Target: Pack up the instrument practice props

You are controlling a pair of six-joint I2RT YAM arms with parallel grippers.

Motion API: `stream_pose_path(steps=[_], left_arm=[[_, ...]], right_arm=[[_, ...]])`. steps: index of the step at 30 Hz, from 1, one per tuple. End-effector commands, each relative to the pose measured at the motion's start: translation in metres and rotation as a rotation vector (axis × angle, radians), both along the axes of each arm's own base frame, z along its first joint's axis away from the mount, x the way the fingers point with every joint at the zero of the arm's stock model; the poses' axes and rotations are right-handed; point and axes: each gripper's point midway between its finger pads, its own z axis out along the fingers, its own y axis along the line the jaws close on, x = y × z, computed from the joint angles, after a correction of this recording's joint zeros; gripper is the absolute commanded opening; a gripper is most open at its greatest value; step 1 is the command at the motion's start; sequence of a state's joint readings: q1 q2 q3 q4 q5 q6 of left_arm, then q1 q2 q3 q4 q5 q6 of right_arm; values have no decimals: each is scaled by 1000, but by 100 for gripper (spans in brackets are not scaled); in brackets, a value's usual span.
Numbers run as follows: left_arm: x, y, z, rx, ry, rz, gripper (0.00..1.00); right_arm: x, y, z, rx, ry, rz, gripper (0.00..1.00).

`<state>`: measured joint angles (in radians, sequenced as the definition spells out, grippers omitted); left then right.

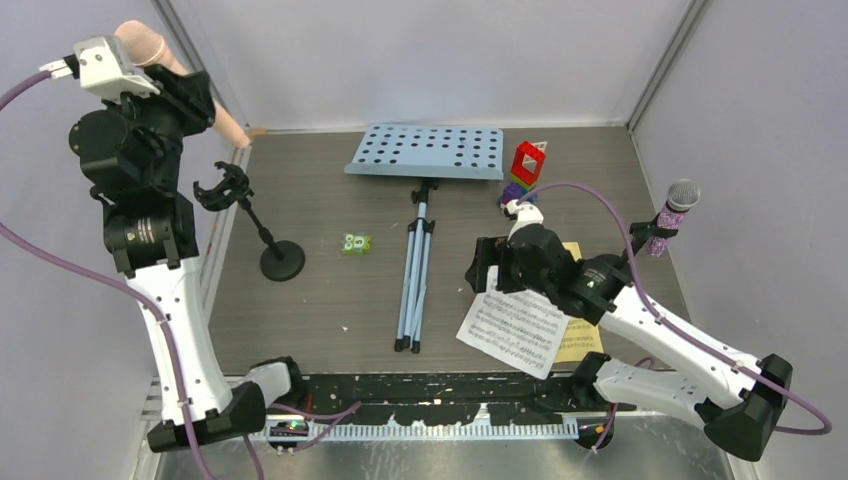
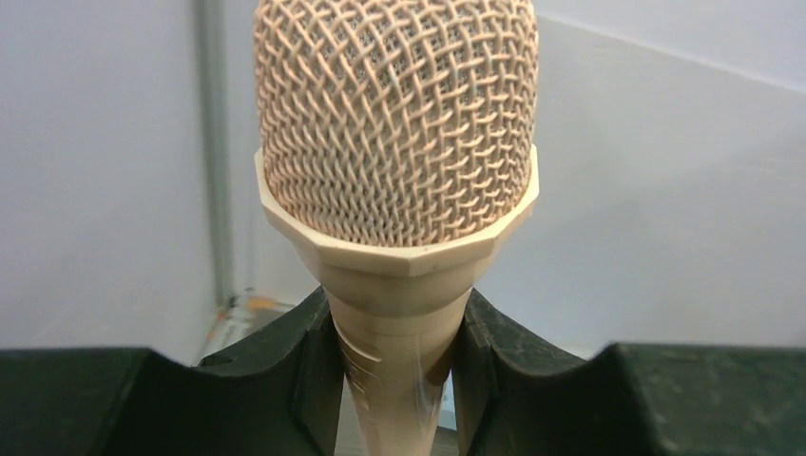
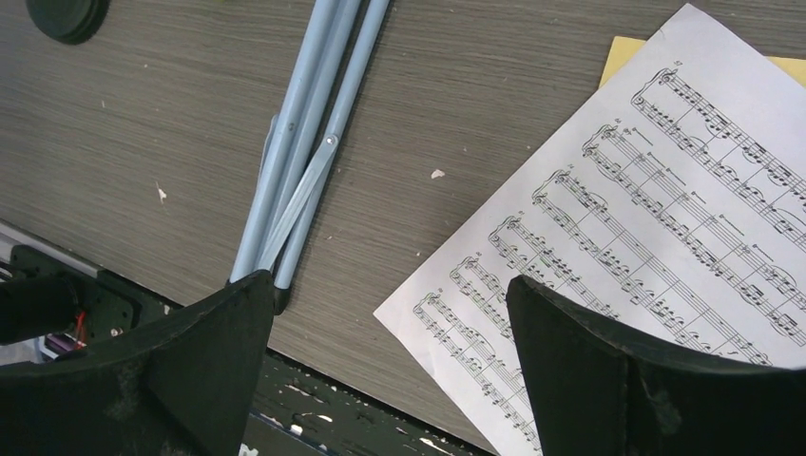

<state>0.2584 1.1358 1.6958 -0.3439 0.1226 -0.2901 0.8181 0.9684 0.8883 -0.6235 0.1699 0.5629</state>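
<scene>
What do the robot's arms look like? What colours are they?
The left arm and the right arm have smooth white shells with chunky black joints and black bases. A thin purple cable loops along each one. The jaws are black and wedge-shaped, with a rough matte surface.

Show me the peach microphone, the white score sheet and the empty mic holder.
peach microphone (image 2: 394, 123), left wrist view, on its mesh head.
white score sheet (image 1: 515, 335), top view, middle of the page.
empty mic holder (image 1: 282, 260), top view, on its round base.
</scene>
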Motion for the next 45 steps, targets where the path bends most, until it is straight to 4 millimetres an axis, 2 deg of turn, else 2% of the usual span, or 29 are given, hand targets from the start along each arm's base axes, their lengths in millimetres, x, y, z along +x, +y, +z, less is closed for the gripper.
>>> stream_pose_path(steps=[1, 4, 6, 10, 13, 15, 18, 21, 23, 26, 37, 42, 45], left_arm=[[-15, -68, -11, -67, 89, -275, 0], [-22, -101, -20, -79, 121, -367, 0], [-21, -128, -35, -79, 187, -434, 0], [-13, -184, -79, -43, 351, -554, 0], [-15, -227, -122, 18, 472, -614, 0], [-22, -258, -160, 55, 582, -681, 0], [-34, -288, -225, 34, 775, -770, 0], [-45, -308, -268, 3, 858, -818, 0], [-47, -310, -286, 5, 875, -801, 0], [-47, -301, -316, 33, 934, -743, 0], [-46, -288, -441, 80, 1158, -616, 0], [-34, -276, -480, 64, 1200, -564, 0], [-28, -269, -494, 113, 1227, -516, 0]], right_arm=[[3, -8, 25, 90, -79, -63, 96], [4, -13, 39, 136, -133, -90, 96], [4, -19, 46, 150, -159, -107, 96], [0, -31, 54, 154, -191, -134, 96], [-3, -44, 56, 145, -209, -163, 96], [-5, -51, 56, 136, -216, -180, 96], [-8, -58, 56, 139, -219, -200, 96], [-12, -60, 55, 151, -214, -201, 97], [-14, -62, 54, 154, -212, -204, 96], [-15, -64, 52, 152, -210, -209, 97], [-17, -67, 41, 133, -192, -215, 96], [-19, -69, 34, 120, -174, -216, 97], [-19, -70, 31, 114, -170, -221, 96]])
